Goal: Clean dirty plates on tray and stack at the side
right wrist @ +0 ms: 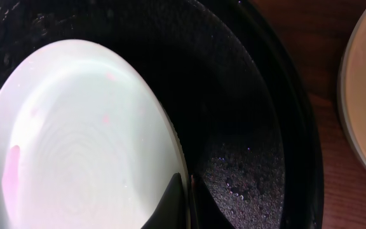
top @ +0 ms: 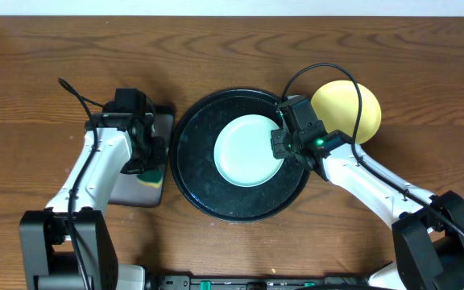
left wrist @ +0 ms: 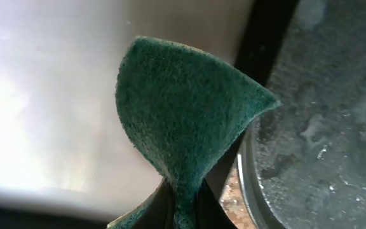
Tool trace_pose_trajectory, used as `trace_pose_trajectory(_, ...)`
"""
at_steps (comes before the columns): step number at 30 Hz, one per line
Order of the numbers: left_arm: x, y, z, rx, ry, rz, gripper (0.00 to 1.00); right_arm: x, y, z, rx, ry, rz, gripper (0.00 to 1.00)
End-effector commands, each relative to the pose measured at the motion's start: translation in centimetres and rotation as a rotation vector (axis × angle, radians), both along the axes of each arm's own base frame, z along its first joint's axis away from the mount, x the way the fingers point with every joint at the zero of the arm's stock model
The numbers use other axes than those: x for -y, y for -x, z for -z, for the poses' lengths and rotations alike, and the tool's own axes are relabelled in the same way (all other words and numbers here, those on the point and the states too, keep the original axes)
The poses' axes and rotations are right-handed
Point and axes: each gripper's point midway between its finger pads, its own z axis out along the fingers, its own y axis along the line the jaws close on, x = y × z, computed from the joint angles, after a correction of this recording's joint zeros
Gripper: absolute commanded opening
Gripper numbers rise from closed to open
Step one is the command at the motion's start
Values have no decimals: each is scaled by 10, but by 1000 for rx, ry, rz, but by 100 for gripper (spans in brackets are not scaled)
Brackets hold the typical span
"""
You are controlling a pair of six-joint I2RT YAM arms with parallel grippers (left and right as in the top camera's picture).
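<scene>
Pink smears mark the mint plate (right wrist: pixel 75 146), so its cleaning looks unfinished. It lies in the glossy black tray (top: pixel 196 173), whose wet floor is beaded with droplets. The right tool (right wrist: pixel 183 200) is pinched nearly closed on that plate's thin rim. The left tool (left wrist: pixel 182 207) clamps a coarse green sponge (left wrist: pixel 183 114), folded like a fan, over the small rectangular tray (top: pixel 127 189). The smooth yellow plate (top: pixel 349 105) already sits on the wooden tabletop (top: pixel 55 48) beside the tray. I see no third plate.
</scene>
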Motion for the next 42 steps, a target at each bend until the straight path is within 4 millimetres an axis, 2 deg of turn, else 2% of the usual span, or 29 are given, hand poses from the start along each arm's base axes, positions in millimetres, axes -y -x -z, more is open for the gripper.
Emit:
trace_pose_trajectory(1, 27, 2, 0, 4, 144, 115, 8, -1, -5, -9, 22, -9, -6, 2)
trace_pose_trajectory(3, 34, 1, -2, 14, 186, 138, 8, -1, -5, -9, 22, -9, -6, 2)
trace_pose_trajectory(9, 35, -4, -3, 32, 187, 140, 8, -1, -5, -9, 22, -9, -6, 2)
trace_pose_trajectory(16, 13, -11, -6, 69, 63, 109, 7, -1, -5, -9, 22, -10, -6, 1)
trace_pose_trajectory(19, 0, -17, -26, 143, 11, 30, 8, -2, -4, -9, 20, -12, -11, 1)
trace_pose_trajectory(24, -26, -24, -83, 350, -1, -165, 7, -7, 0, -8, 13, -9, -25, 1)
trace_pose_trajectory(28, -69, -13, -121, 484, -96, -389, 7, -14, 6, -7, -4, -29, -52, 1)
trace_pose_trajectory(30, -91, -2, -134, 526, -161, -490, 7, -19, 9, -7, -16, -43, -67, 6)
trace_pose_trajectory(31, -96, 2, -136, 536, -173, -515, 7, -20, 11, -6, -21, -45, -72, 7)
trace_pose_trajectory(33, -100, 7, -137, 544, -174, -543, 7, -20, 11, -7, -20, -45, -73, 1)
trace_pose_trajectory(34, -100, 8, -135, 540, -175, -543, 8, -20, 11, -7, -20, -45, -72, 1)
trace_pose_trajectory(38, -100, 6, -121, 521, -176, -542, 7, -20, 11, -7, -20, -45, -72, 1)
trace_pose_trajectory(42, -100, 5, -119, 515, -176, -542, 8, -19, 15, -3, -35, -42, -66, 1)
